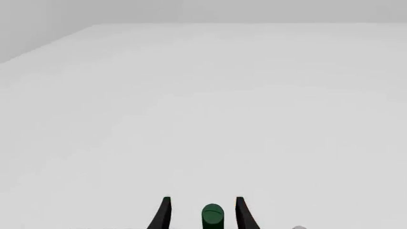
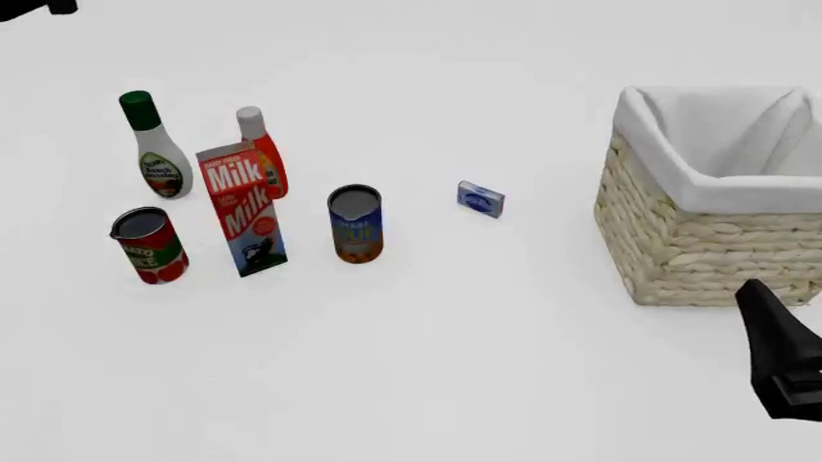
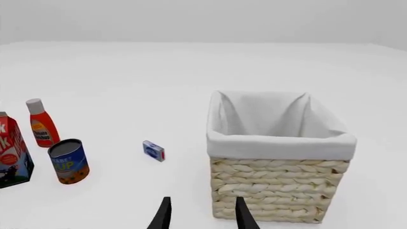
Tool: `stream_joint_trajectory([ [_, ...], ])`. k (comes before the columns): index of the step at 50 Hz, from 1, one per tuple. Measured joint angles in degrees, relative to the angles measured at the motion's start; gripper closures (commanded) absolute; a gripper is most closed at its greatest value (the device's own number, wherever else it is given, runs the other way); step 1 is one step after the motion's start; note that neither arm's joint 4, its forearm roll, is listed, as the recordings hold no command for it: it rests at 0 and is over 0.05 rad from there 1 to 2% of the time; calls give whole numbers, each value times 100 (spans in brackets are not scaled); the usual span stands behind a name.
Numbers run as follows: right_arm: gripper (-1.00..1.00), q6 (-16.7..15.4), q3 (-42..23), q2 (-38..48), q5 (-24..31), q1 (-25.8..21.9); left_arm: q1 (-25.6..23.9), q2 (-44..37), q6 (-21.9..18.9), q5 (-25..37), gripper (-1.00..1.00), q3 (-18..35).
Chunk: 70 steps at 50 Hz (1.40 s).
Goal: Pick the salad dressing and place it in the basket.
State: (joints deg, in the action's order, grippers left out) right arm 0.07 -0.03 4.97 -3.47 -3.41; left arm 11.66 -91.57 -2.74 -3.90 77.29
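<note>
A: Where's your dressing (image 2: 157, 149)?

B: Upright toward the counter's (image 2: 424, 366) far left, the outermost of a cluster. Your left wrist camera sees its green cap between the left end effector's (image 1: 201, 212) fingers, which stand apart with a gap on each side of the cap.

A: What crowds it?

B: One red-orange bottle (image 2: 262, 146) and one milk carton (image 2: 241, 207) just to its right, the carton partly in front of that bottle. One red can (image 2: 149, 244) sits nearer you, below the dressing. One blue can (image 2: 356, 223) stands right of the carton, and one small blue box (image 2: 480, 199) lies between the cans and the basket (image 2: 710, 202).

A: And the basket?

B: One, at the right edge, well apart from the cluster, its lining bare. Your right end effector (image 3: 201, 212) points at its near wall with its fingers spread, holding nothing.
</note>
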Motion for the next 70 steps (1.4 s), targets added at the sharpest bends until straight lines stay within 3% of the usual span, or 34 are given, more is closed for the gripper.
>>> stream_joint_trajectory([
  [20,-100,13,-3,51,-32,-111,-64,-665,-104,346,-100,538],
  [70,-100,81,2,-89,188,-180,-105,-2168,106,806,-100,1433],
])
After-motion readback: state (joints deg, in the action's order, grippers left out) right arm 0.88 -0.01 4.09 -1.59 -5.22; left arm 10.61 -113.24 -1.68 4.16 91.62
